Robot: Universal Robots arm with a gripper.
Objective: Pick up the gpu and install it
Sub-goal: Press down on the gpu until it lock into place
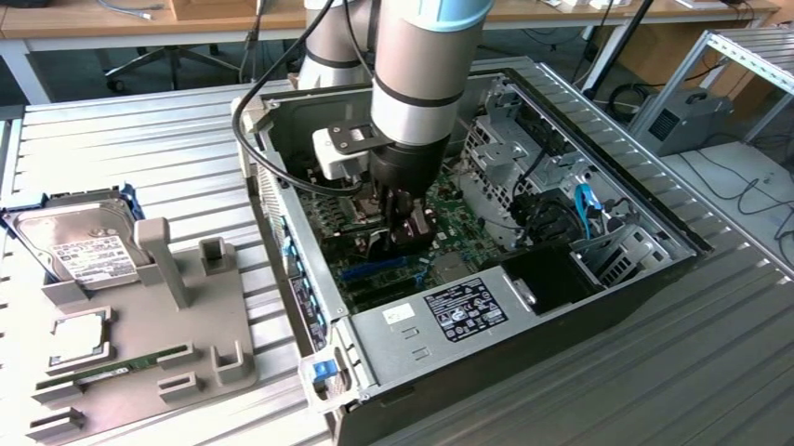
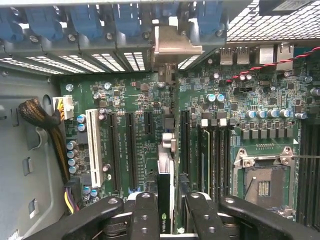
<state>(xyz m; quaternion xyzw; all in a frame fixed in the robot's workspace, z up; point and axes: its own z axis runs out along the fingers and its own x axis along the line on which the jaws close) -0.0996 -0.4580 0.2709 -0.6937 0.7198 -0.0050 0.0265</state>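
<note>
The gripper (image 2: pixel 167 212) is pinching the gpu (image 2: pixel 165 200) edge-on, its two black fingers (image 2: pixel 145 215) pressed against either face of the thin dark card, which stands upright between them with a small green logo showing near the grip. From the wrist view the card runs away from the fingers toward its grey metal end bracket (image 2: pixel 172 45), which sits up at the row of rear slot openings in the computer case (image 1: pixel 534 316), between blue retaining clips (image 2: pixel 87 20). The card's lower edge lies along the motherboard (image 2: pixel 240 100) in line with the dark expansion slots; it looks to be down in or right on one of them, though the edge-on angle makes it hard to say how far it is seated. Just beside it on one side are more black slots and a white slot (image 2: pixel 93 145), and on the other the memory slots and the empty processor socket (image 2: pixel 262 180). In the exterior view the arm (image 1: pixel 416 74) reaches straight down into the open case, which lies on its side on a ribbed metal table (image 1: pixel 149 158). Well apart, toward the exterior view's left, a grey parts tray (image 1: pixel 186 344) carries a silver hard drive (image 1: pixel 81 246), a processor (image 1: pixel 77 339) and a narrow green memory stick (image 1: pixel 118 367).
</note>
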